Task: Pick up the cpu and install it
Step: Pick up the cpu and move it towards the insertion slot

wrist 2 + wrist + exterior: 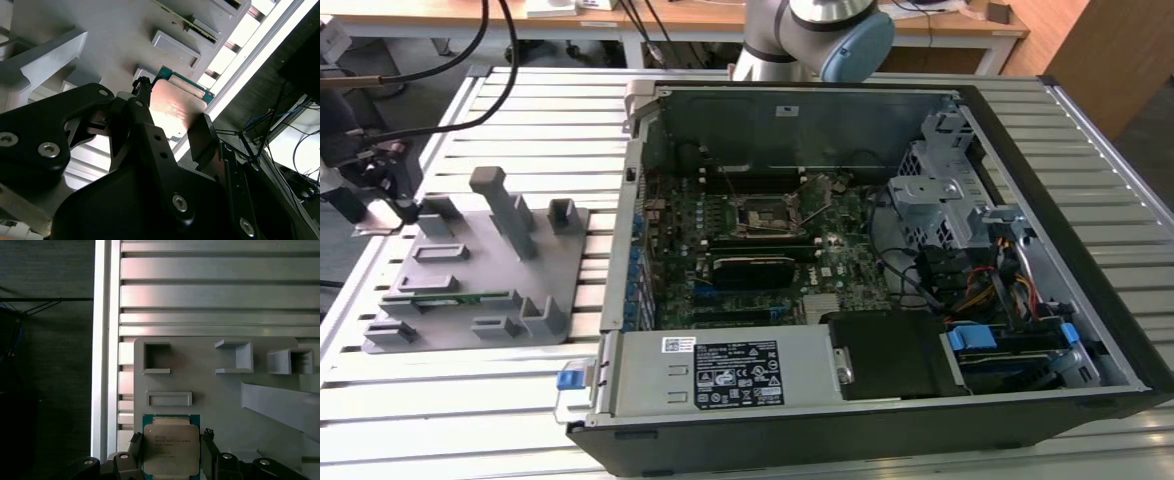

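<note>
The cpu (171,449) is a flat square chip with a silver top and a green rim. In both wrist views it sits between my gripper's (171,442) black fingers (136,444), which press on two opposite edges. In the second wrist view its shiny top (175,112) catches the light just above the grey fixture plate (100,30). In the exterior view my gripper (376,205) hangs at the left edge of that plate (574,280), far from the open computer case. The motherboard socket (761,212) lies inside the case, with its frame open.
The grey plate carries upright posts (500,205) and small pockets, plus a green memory stick (447,297). The black computer case (1014,400) lies on its side on the slatted aluminium table (454,420), packed with cables and drive bays. The arm's base (814,30) stands behind the case.
</note>
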`<state>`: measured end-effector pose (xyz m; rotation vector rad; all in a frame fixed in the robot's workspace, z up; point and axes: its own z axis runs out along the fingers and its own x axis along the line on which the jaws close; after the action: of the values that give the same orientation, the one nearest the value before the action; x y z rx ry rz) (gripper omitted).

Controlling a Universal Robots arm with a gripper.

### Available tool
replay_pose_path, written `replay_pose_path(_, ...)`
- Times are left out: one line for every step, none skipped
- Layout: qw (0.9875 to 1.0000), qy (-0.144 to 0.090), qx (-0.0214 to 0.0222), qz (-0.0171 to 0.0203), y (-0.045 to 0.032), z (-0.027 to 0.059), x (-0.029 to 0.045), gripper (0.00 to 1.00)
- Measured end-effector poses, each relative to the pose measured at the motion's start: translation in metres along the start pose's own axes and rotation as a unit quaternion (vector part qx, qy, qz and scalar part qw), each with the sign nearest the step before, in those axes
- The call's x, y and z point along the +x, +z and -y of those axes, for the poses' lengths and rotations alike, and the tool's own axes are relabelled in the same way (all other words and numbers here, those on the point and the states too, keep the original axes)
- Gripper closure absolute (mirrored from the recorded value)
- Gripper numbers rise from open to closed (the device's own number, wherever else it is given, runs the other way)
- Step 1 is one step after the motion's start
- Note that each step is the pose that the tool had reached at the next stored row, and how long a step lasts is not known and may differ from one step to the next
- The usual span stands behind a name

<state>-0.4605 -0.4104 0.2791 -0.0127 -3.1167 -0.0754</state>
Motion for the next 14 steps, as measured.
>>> replay_pose_path(1.0000, 0.000, 0.0000, 0.0000, -0.0004, 0.0000, 0.0000, 0.46)
replay_pose_path(1.0000, 0.000, 0.0000, 0.0000, -0.0007, 0.0000, 0.0000, 0.46)
replay_pose_path(1.0000, 0.000, 0.0000, 0.0000, -0.0013, 0.0000, 0.0000, 0.46)
replay_pose_path(1.0000, 0.000, 0.0000, 0.0000, -0.0018, -0.0001, 0.0000, 0.46)
replay_pose_path(1.0000, 0.000, 0.0000, 0.0000, -0.0023, -0.0001, 0.0001, 0.46)
replay_pose_path(1.0000, 0.000, 0.0000, 0.0000, -0.0029, -0.0001, 0.0001, 0.46)
replay_pose_path(1.0000, 0.000, -0.0001, 0.0000, -0.0034, -0.0002, 0.0001, 0.46)
replay_pose_path(1.0000, 0.000, 0.0000, 0.0000, -0.0040, -0.0002, 0.0001, 0.46)
replay_pose_path(1.0000, 0.000, 0.0000, 0.0000, -0.0046, -0.0002, 0.0001, 0.46)
replay_pose_path(1.0000, 0.000, -0.0001, 0.0000, -0.0052, -0.0003, 0.0001, 0.46)
replay_pose_path(1.0000, 0.000, 0.0000, 0.0000, -0.0058, -0.0003, 0.0001, 0.46)
replay_pose_path(1.0000, 0.000, 0.0000, 0.0000, -0.0064, -0.0003, 0.0002, 0.46)
replay_pose_path(1.0000, 0.000, 0.0000, 0.0001, -0.0069, -0.0003, 0.0002, 0.46)
replay_pose_path(1.0000, 0.000, 0.0000, 0.0001, -0.0074, -0.0003, 0.0002, 0.46)
